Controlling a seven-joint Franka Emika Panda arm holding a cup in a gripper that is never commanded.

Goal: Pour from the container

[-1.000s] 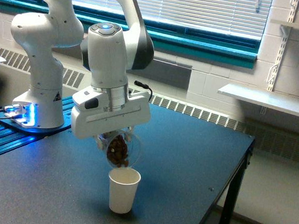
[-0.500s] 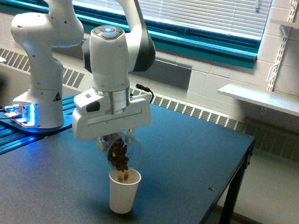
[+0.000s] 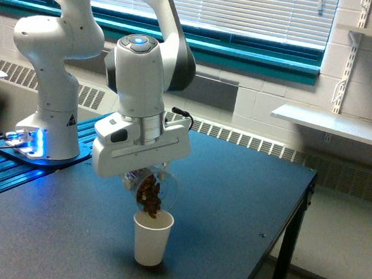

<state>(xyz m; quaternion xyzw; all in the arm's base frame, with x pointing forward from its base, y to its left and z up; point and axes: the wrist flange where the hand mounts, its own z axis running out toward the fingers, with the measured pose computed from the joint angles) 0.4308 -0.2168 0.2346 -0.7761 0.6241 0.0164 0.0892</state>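
In the exterior view my gripper (image 3: 144, 177) is shut on the container (image 3: 150, 192), a small clear rounded jar with brown nut-like pieces inside. The jar is tipped steeply, mouth down, directly over a white paper cup (image 3: 151, 239) standing upright on the dark table (image 3: 233, 197). Brown pieces hang at the jar's mouth just above the cup's rim. The gripper's white body hides the fingers and the jar's upper part.
The arm's white base (image 3: 48, 133) stands at the exterior view's left on a blue-lit mount. The table's edge runs along the right, with floor beyond. A white wall shelf (image 3: 336, 124) and a radiator sit behind.
The gripper and jar have shifted slightly right and tilted further. Nut pieces have slid down to the jar's mouth and begun dropping into the cup.
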